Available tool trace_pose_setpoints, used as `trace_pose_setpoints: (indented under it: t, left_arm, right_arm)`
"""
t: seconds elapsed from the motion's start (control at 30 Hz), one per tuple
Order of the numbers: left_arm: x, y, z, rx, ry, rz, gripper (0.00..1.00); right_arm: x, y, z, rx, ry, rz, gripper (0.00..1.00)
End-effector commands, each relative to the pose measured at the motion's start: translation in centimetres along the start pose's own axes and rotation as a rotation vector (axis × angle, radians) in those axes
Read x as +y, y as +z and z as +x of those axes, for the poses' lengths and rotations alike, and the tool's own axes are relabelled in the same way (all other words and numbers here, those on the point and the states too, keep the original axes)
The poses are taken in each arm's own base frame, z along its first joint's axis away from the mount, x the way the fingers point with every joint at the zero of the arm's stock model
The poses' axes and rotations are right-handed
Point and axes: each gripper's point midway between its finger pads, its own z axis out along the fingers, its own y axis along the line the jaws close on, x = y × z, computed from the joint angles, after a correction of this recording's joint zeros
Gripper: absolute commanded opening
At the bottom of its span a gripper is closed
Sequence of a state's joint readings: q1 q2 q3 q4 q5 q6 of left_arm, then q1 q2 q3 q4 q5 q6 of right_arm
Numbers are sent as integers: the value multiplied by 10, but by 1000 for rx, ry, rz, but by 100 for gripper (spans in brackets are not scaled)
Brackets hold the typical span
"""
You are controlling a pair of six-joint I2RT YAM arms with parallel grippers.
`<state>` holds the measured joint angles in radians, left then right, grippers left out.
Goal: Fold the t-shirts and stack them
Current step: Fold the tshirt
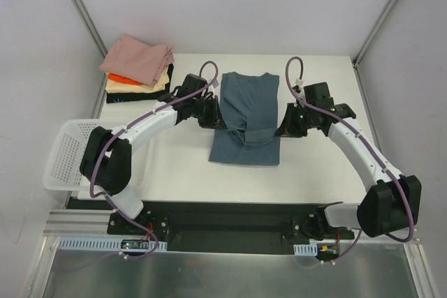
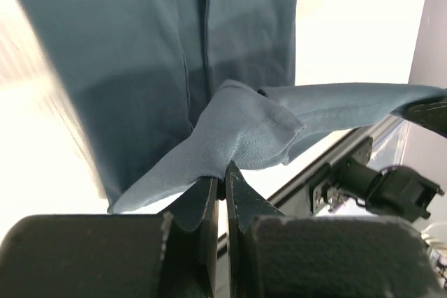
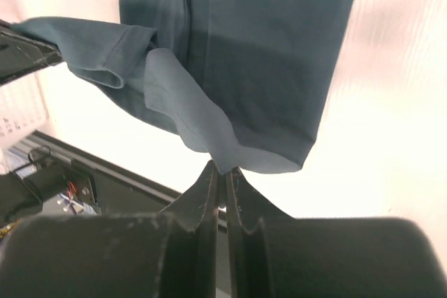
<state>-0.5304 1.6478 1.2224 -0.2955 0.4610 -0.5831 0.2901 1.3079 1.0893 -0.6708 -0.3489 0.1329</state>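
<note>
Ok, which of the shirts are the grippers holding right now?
The slate-blue t-shirt mid-table: left gripper and right gripper each pinch its cloth. The pink shirt tops a folded stack at the far left corner, away from both.

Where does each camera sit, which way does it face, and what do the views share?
Top external: above and behind the bases, looking down on the table; both arms whole, left gripper and right gripper pinching the slate-blue t-shirt.
Left wrist: on the left wrist, looking along its shut fingers at the gripped cloth.
Right wrist: likewise, along its own shut fingers.
Shared: all three show the same t-shirt.
</note>
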Motion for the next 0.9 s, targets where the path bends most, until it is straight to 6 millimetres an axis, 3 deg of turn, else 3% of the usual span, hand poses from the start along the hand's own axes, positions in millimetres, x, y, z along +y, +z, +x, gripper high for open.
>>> trace_pose_setpoints:
  t: [0.0,0.33,0.53,0.87]
  left_arm:
    - [-9,-5,-33,-71,57,28,0]
    - [-1,10,-69,-83,41,38,0]
    - [11,30,-73,-37,9,48,0]
    - [45,59,-88,-21,-69,-3,3]
  right_arm:
    - [3,-2,-39,-91,-24,-15,1]
    - [-10,17,-76,-110,9,12,1]
    - [-19,34,-91,-94,36,15,1]
    - [-59,87,-108,-33,94,121,6]
